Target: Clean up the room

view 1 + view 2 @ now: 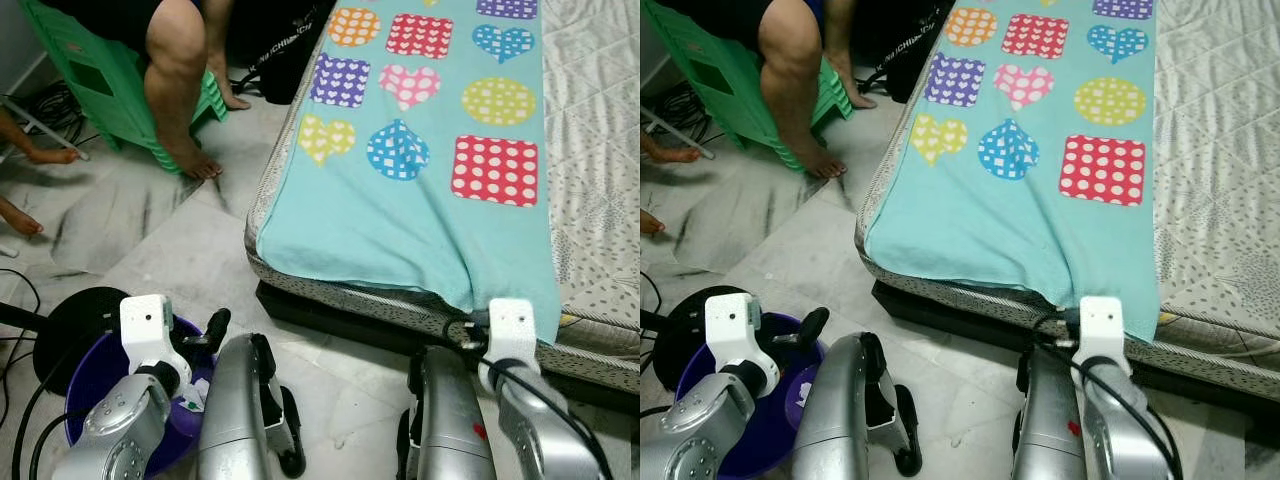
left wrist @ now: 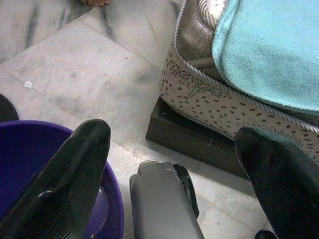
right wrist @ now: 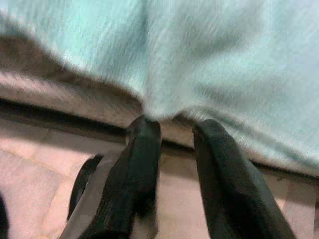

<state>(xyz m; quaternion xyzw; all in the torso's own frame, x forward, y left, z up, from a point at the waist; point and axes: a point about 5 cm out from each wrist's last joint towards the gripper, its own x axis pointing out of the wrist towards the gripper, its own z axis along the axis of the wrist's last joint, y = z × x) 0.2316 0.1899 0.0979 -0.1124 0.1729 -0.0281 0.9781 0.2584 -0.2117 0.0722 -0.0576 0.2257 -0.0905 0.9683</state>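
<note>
The teal blanket is lying across the mattress, its near edge drooping over the side — the right gripper, fingers slightly parted, is touching that hem without clamping it. The left gripper is hanging spread wide over the purple basin.

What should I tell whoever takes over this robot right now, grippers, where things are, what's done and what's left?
Right gripper: open, fingertips at the hanging edge of the turquoise blanket with coloured polka-dot patches; no grip visible yet.
Left gripper: open, empty, low above the round purple plastic basin on the marble floor.
The blanket lies spread over the grey dotted mattress, its end draping over the foot edge.
A person's legs by a green plastic stool are nearby.
Done: nothing evident. Left: probably grasp and tidy the blanket.
</note>
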